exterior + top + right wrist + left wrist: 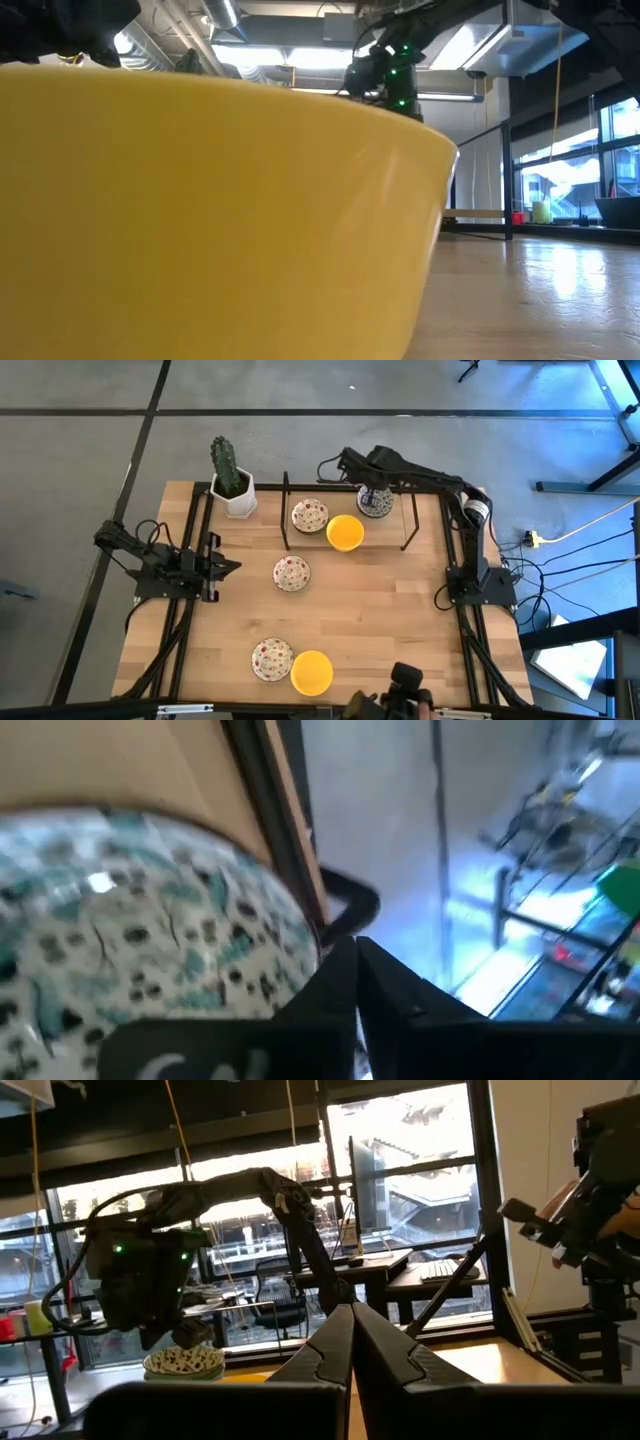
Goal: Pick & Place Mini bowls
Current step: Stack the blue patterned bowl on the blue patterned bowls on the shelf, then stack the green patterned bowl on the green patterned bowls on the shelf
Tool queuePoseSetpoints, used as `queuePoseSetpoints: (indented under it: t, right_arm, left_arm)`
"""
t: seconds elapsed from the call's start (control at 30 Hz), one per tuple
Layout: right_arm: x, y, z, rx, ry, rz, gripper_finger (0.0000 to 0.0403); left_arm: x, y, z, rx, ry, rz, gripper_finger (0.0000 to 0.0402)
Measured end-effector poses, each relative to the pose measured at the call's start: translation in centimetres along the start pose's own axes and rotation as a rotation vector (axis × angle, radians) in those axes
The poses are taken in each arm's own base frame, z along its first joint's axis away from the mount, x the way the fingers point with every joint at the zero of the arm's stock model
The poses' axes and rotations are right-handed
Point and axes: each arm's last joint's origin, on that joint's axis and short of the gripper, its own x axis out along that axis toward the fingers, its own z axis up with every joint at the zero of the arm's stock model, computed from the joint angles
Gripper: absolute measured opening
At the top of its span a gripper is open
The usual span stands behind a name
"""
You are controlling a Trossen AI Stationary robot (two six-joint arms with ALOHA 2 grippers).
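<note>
Six mini bowls show in the high view. A white one with grey-green pattern (375, 503) sits at the table's far edge inside a black rack. A floral one (309, 515) and a yellow one (345, 532) lie near it, and another floral one (291, 572) is mid-table. A floral (271, 659) and a yellow (311, 672) bowl are by the near edge. My right gripper (356, 955) is shut, low over the patterned bowl (150, 920), beside its rim. My left gripper (228, 568) waits shut at the table's left. My right gripper comes from above at the far side of the patterned bowl's rim (312, 935), with its shut fingers (335, 980) right beside that rim. I cannot tell whether they touch it. The bowl lies level.
A white square pot with a cactus (232, 488) stands at the far left corner. The black rack frame (286, 510) fences the far middle, with posts left and right. The near yellow bowl (200, 200) fills the low view. Bare wood lies at the table's centre right (390, 610).
</note>
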Motion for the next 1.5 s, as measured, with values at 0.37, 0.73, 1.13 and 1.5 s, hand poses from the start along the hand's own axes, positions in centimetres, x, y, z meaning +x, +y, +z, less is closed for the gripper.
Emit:
queuePoseSetpoints:
  t: [0.37,0.73,1.13,1.5]
  right_arm:
    - [0.5,-0.3,-0.7,0.061,0.031,0.114,0.0005]
    - [0.5,-0.5,-0.3,0.074,0.004,0.054,0.0005]
    - [-9.7,-1.8,-2.7,0.087,-0.294,0.013,0.0003]
    - [-25.9,-2.4,-21.5,0.092,-1.29,0.721,0.0003]
  left_arm:
    - [0.0,0.0,0.0,-0.019,0.0,-0.001,0.0004]
    - [0.0,0.0,0.0,-0.017,0.0,0.0,0.0004]
    - [0.0,0.0,0.0,-0.015,0.001,0.0,0.0004]
    - [0.0,-0.1,-0.2,-0.007,0.02,-0.006,0.0004]
